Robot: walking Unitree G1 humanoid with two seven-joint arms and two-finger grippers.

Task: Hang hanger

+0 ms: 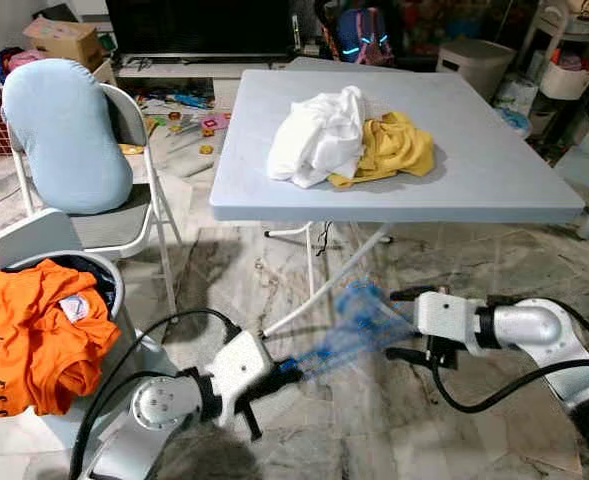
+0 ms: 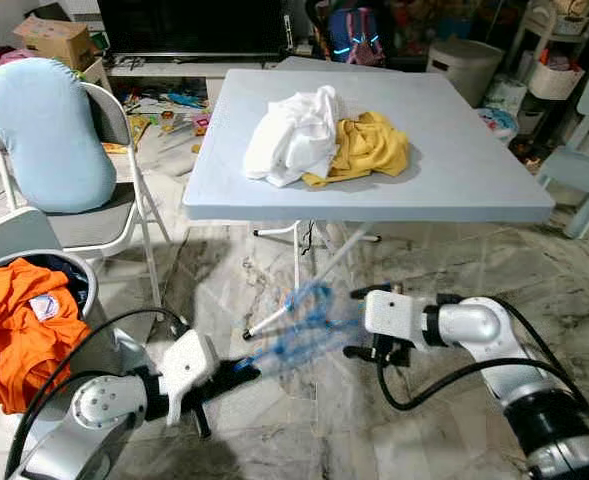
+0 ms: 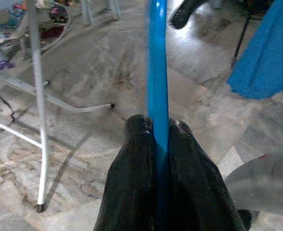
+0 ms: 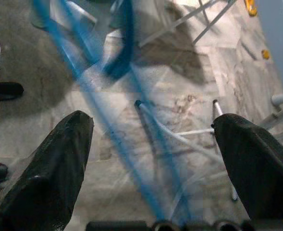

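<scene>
left pincer (image 3: 158,144) pinched closed, low; right pincer (image 4: 155,144) spread wide, facing it

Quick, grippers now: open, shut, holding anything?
Left gripper: shut on the blue hanger.
Right gripper: open, holding nothing, hanger blurred in front of it.
</scene>
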